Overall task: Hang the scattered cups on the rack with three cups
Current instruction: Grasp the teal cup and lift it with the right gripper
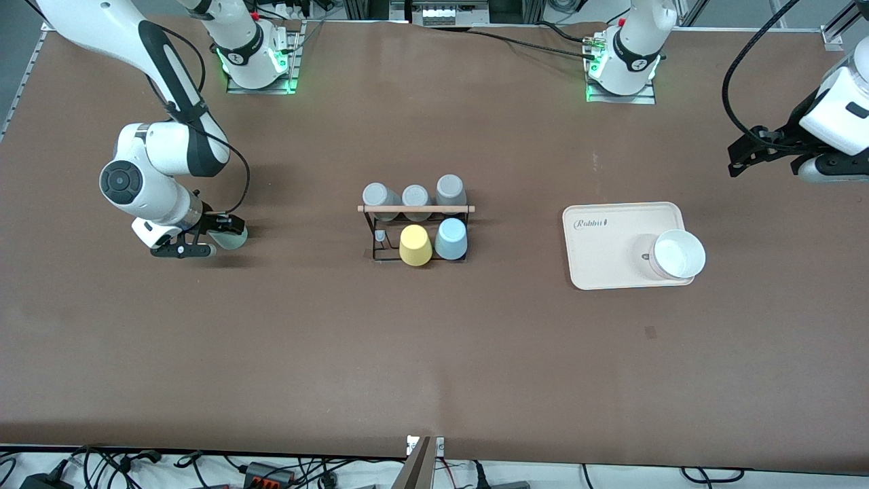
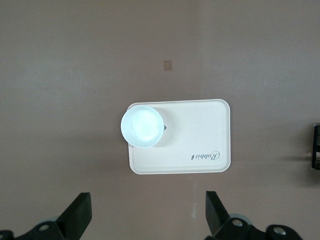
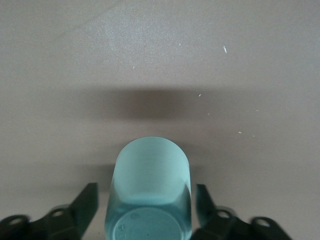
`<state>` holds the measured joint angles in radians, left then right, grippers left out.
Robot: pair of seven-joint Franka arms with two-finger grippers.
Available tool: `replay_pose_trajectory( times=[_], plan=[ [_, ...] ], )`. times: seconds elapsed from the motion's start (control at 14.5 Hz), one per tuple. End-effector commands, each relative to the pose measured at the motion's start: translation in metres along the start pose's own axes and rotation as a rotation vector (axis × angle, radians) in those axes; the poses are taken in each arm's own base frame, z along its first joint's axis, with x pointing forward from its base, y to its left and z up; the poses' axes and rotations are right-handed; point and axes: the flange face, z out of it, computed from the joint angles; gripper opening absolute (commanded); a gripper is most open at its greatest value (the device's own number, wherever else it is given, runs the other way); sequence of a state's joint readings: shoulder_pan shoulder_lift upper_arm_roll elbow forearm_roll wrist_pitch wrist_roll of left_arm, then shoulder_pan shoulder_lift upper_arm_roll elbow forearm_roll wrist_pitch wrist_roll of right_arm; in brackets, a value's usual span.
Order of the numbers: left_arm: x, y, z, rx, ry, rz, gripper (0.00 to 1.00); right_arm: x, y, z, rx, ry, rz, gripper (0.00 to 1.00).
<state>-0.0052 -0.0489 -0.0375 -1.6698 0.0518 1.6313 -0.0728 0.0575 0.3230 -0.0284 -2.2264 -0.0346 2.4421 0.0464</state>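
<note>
Mint cup (image 3: 150, 190): on its end on table, well off rack (image 1: 415, 231) twd right arm's end
R gripper (image 1: 218, 237): fingers spread round mint cup, not clamped
L gripper (image 2: 147, 212): wide open, empty, over table nr tray (image 1: 611, 261)
Blue cup (image 1: 451, 238): on rack

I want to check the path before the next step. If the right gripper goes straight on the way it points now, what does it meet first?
The right gripper would likely first meet the mint green cup, which stands on its end between its open fingers; past the cup, only bare table shows.
</note>
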Motion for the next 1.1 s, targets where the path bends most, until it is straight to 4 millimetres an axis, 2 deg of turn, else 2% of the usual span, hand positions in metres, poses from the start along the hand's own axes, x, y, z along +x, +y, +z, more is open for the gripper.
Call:
replay_pose_trajectory(
  times=[0.0, 0.07, 0.21, 0.34, 0.48, 0.62, 0.76, 0.97, 1.03],
  plan=[
    [-0.005, -0.006, -0.004, 0.002, 0.004, 0.01, 1.0, -0.002, -0.004, -0.007, 0.002, -0.018, 0.013, 0.29],
    [-0.002, -0.007, -0.001, 0.004, 0.0, 0.009, 1.0, 0.004, -0.004, -0.021, 0.002, -0.012, 0.011, 0.27],
    [-0.002, -0.009, -0.002, 0.006, -0.026, 0.005, 1.0, 0.023, -0.008, -0.061, 0.002, -0.02, -0.005, 0.26],
    [0.0, -0.022, -0.011, 0.002, -0.055, -0.012, 1.0, 0.048, -0.028, -0.12, 0.004, -0.053, -0.039, 0.27],
    [0.002, -0.022, -0.01, 0.005, -0.057, -0.017, 1.0, 0.064, -0.069, -0.175, 0.01, -0.07, -0.091, 0.27],
    [0.006, -0.013, -0.002, 0.015, -0.074, -0.007, 1.0, 0.069, -0.113, -0.197, 0.0, -0.077, -0.108, 0.27],
    [0.01, -0.009, 0.003, 0.013, -0.077, 0.0, 1.0, 0.061, -0.167, -0.21, -0.008, -0.049, -0.093, 0.27],
    [0.011, -0.003, 0.001, 0.0, -0.058, 0.008, 1.0, 0.039, -0.25, -0.211, -0.022, -0.023, 0.034, 0.28],
    [0.01, -0.002, 0.002, -0.022, -0.061, 0.004, 1.0, 0.037, -0.272, -0.216, -0.013, 0.003, 0.072, 0.28]
  ],
)
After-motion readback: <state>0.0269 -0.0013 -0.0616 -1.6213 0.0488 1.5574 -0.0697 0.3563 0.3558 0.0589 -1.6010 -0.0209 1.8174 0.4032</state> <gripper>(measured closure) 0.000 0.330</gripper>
